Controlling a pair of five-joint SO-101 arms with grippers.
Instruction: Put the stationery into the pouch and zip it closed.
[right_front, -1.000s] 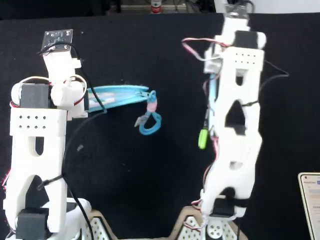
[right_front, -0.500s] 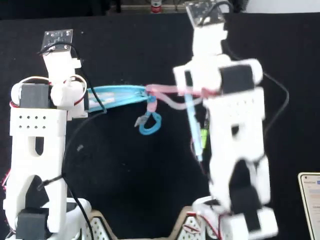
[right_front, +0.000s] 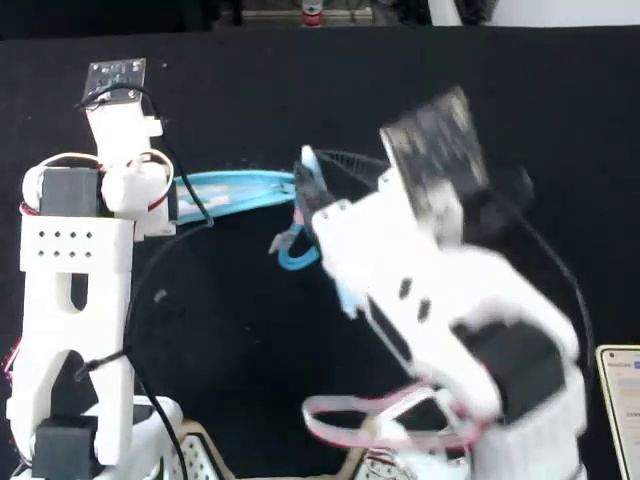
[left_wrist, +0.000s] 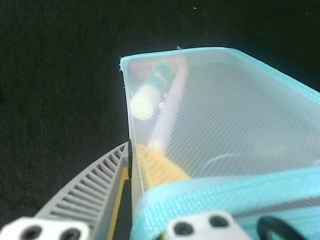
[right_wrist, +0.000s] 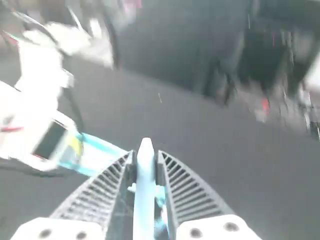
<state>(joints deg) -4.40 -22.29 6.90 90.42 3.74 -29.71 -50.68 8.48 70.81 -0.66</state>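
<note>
A turquoise-edged, see-through pouch (right_front: 235, 190) hangs above the black table, and my left gripper (right_front: 175, 205) is shut on one end of it. In the left wrist view the pouch (left_wrist: 225, 125) holds several pens, with the left gripper (left_wrist: 132, 150) clamped on its edge. My right gripper (right_front: 315, 200) is at the pouch's other end, shut on a pale blue pen (right_front: 306, 160). In the right wrist view that pen (right_wrist: 145, 165) stands between the shut fingers of the right gripper (right_wrist: 145, 155), pointing up past the pouch's end.
A blue loop strap (right_front: 298, 250) hangs from the pouch's end by a pink tab. A white card or phone (right_front: 622, 400) lies at the table's right edge. The right arm's body (right_front: 470, 330) covers the table's middle right.
The right arm has swung from the table's right side over to the pouch's free end, carrying the pen. The left arm and pouch have kept still.
</note>
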